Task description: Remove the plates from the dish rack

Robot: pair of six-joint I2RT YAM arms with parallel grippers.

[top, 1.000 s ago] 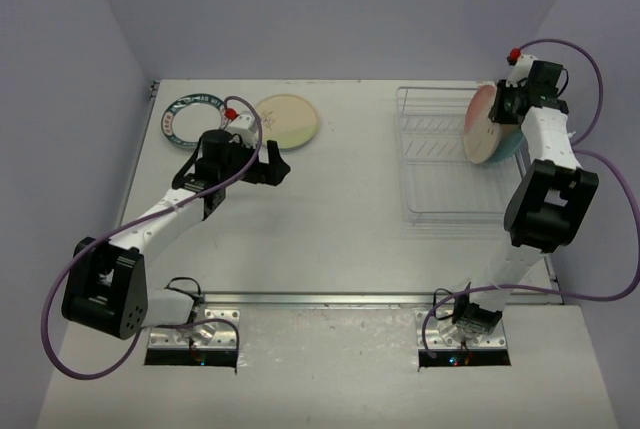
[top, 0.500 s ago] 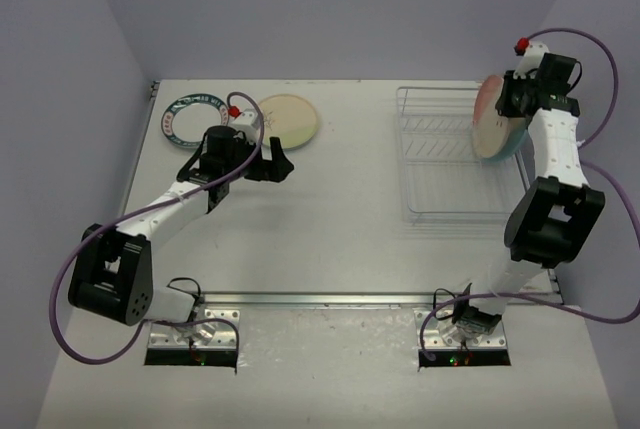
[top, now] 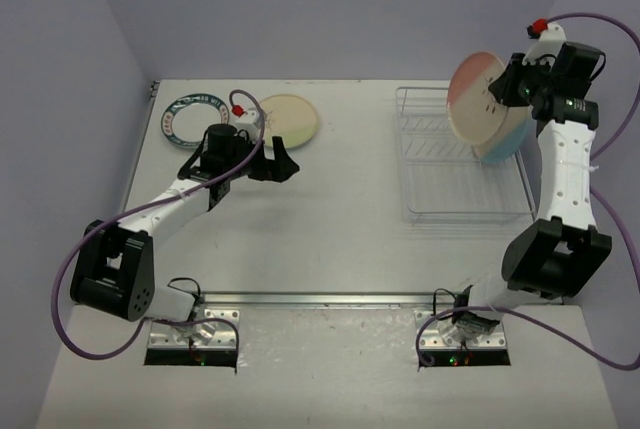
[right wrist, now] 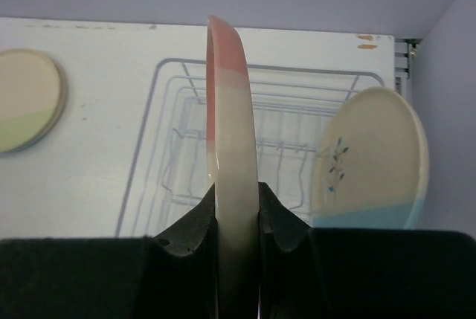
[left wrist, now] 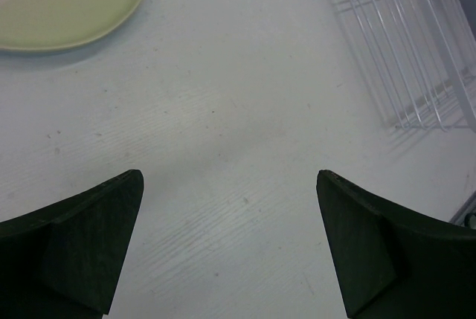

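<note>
Right gripper [right wrist: 236, 218] holds pinkish plate [right wrist: 227, 111]; green-rimmed plate [top: 183, 117] lettering seems unreadable.

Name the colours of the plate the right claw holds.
The plate is pink and cream; top external view shows it best.

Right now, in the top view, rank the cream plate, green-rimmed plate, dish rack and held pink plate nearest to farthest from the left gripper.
From the left gripper:
1. cream plate, just beyond it.
2. green-rimmed plate, far-left table corner.
3. dish rack, across the table, right side.
4. pink plate, held above the rack's far end.
</note>
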